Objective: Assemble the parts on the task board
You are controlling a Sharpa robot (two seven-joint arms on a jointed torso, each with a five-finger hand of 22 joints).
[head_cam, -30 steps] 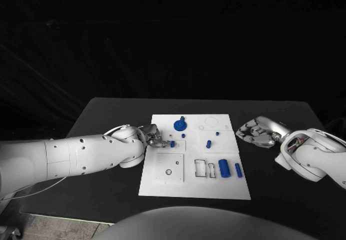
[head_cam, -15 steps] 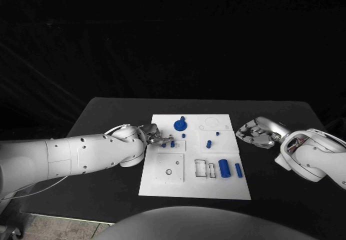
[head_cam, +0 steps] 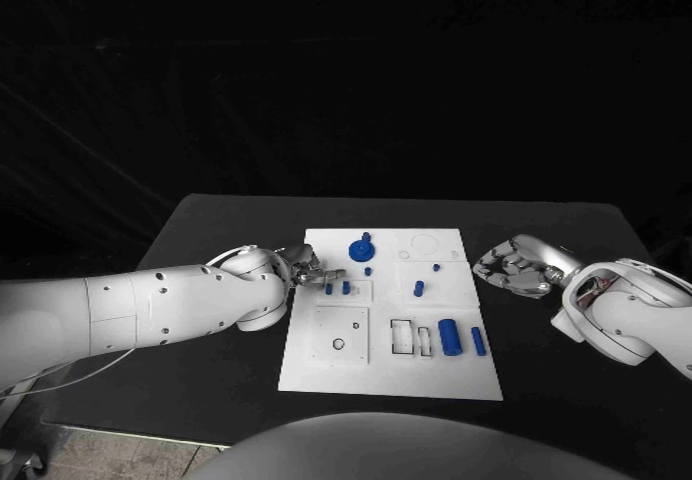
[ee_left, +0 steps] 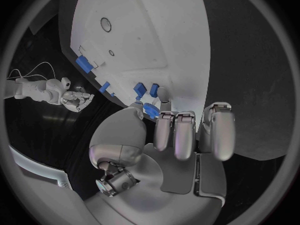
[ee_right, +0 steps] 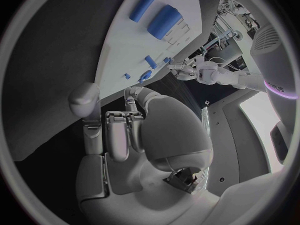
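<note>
Placement is the step in hand, as I judge it: my left hand (head_cam: 300, 270) hovers at the left edge of the task board (head_cam: 325, 365), fingertips loosely together just beside two small blue pegs (head_cam: 338, 288). Whether I still pinch one, I cannot tell. The next move leads away from the pegs. My right hand (head_cam: 513, 268) hovers curled above the table (head_cam: 216, 220) beside the board's right edge, holding nothing. The board is a white plate with recesses; a blue cylinder (head_cam: 449, 336) lies in its near right part.
</note>
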